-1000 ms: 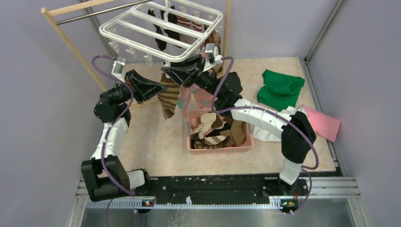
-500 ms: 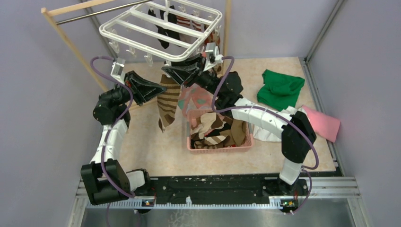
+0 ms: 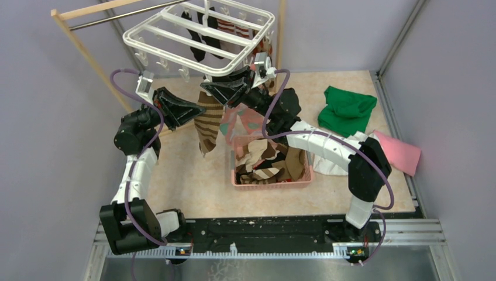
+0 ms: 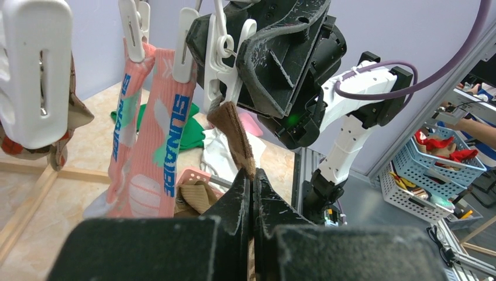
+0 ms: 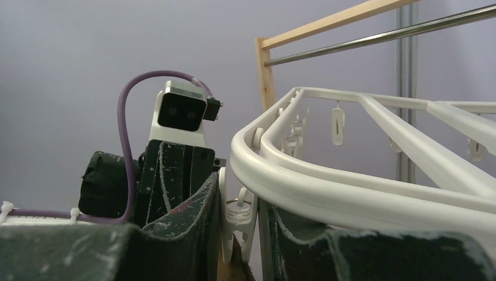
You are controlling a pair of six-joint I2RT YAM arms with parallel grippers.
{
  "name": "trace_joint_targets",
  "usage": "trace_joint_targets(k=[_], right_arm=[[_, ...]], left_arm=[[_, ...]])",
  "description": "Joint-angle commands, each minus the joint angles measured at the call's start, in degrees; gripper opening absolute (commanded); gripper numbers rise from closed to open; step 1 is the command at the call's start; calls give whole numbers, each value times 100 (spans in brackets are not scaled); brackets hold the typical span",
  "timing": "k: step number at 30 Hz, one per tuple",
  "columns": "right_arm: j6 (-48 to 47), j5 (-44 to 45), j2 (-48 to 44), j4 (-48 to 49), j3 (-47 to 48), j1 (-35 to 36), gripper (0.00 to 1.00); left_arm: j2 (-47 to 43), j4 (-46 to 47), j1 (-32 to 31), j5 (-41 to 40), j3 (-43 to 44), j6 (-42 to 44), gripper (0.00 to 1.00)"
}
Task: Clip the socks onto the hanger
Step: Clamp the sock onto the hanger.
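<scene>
The left gripper [image 4: 252,177] (fully closed) pinches the striped sock [image 3: 209,126]; right gripper [image 5: 240,202] squeezes a clip [image 5: 237,219].

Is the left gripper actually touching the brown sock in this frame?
Touching. The left wrist view shows the left gripper shut, with the brown sock pinched between its fingertips and the cloth running up to the clip.

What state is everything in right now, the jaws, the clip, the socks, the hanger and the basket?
Left jaws: shut on the striped sock.
Right jaws: squeezed around one clip.
Striped sock: hanging, top end at that clip's mouth, not clearly gripped by it.
Hanger: hung up, dark socks clipped on.
Pink socks: clipped, dangling.
Basket: on the table, holding loose socks.
</scene>
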Motion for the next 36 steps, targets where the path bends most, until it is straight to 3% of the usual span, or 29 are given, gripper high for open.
trace_joint_targets(k=[1, 23, 36], right_arm=[[116, -184, -49, 136, 299, -41, 0], [283, -275, -112, 105, 341, -49, 0], [310, -284, -111, 61, 357, -49, 0]], left_arm=[[-94, 1862, -23, -120, 256, 40, 0], [205, 1845, -22, -378, 129, 572, 0], [54, 853, -13, -704, -40, 1426, 0]])
